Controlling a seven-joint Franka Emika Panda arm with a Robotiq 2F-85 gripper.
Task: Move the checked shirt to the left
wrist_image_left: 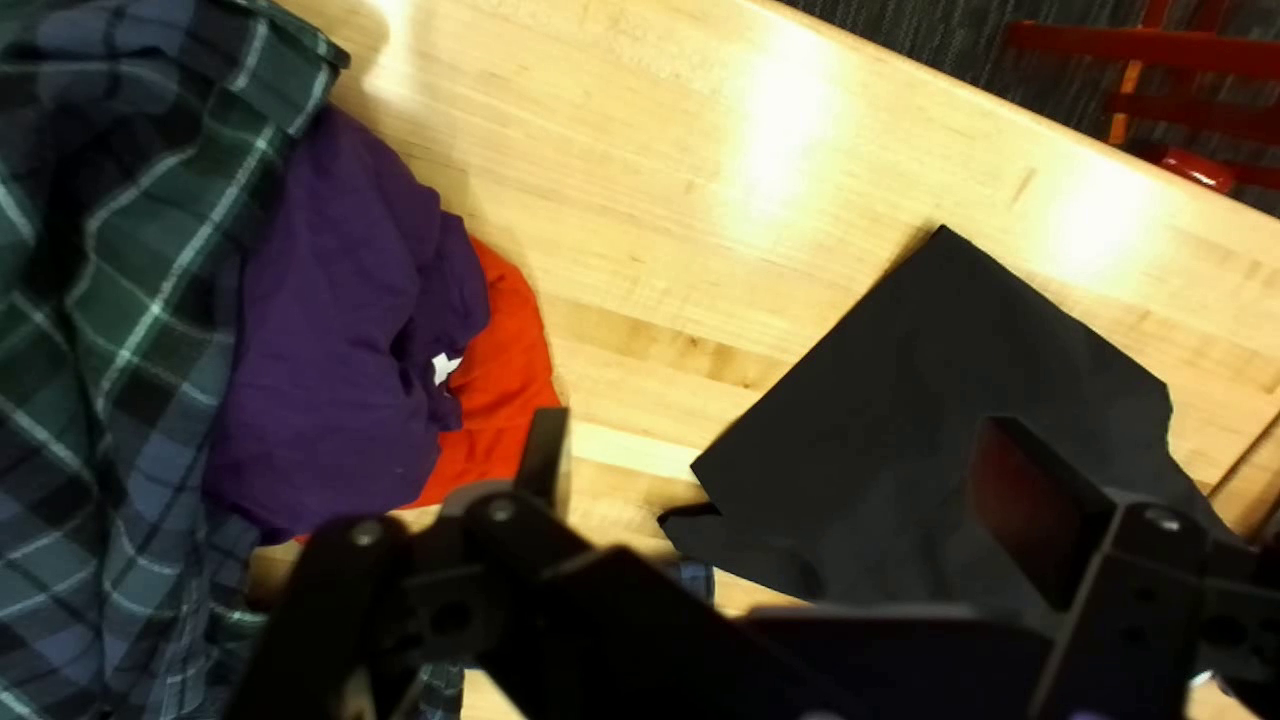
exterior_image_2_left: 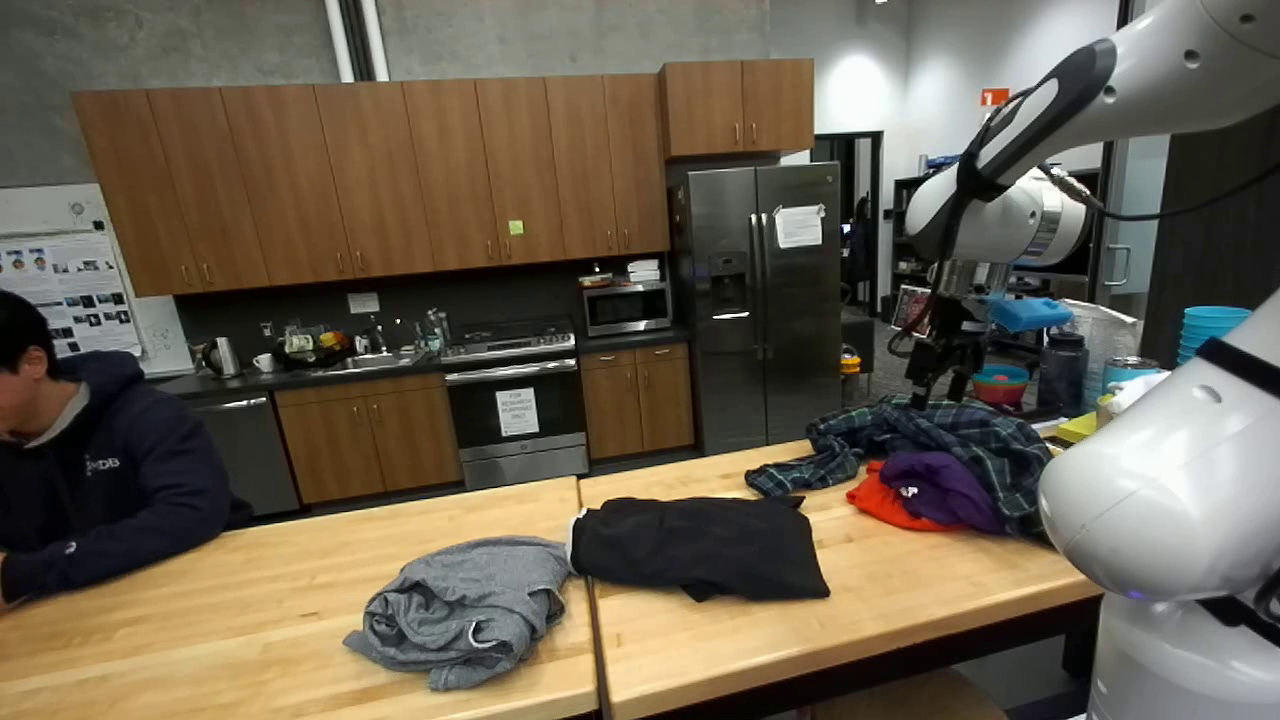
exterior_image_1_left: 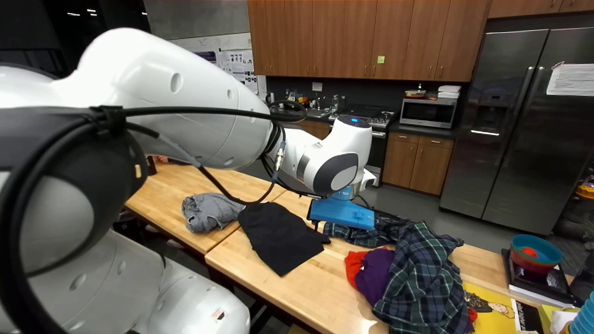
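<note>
Picking it up at the far left in an exterior view, a person in a dark navy hooded sweatshirt is by a pale wooden table. Moving along, a crumpled heap of soft grey cloth, and right beside it a plain black cloth, laid fairly flat. And here's the star, the checked shirt, soft dark navy-and-green plaid with thin light lines! It's bunched on the right-hand part of the table, one end trailing left to near the black cloth's corner. A bright red-orange cloth peeks out from under a crumpled plain purple cloth, and that purple is snug against the shirt. Up above hangs the black two-fingered gripper, and it's wide: in the wrist view its fingers stand well apart, bare wood and black cloth showing between them. Further right, a dark cylindrical bottle, a stack of bright teal cups, and the big white robot arm filling the edge.
</note>
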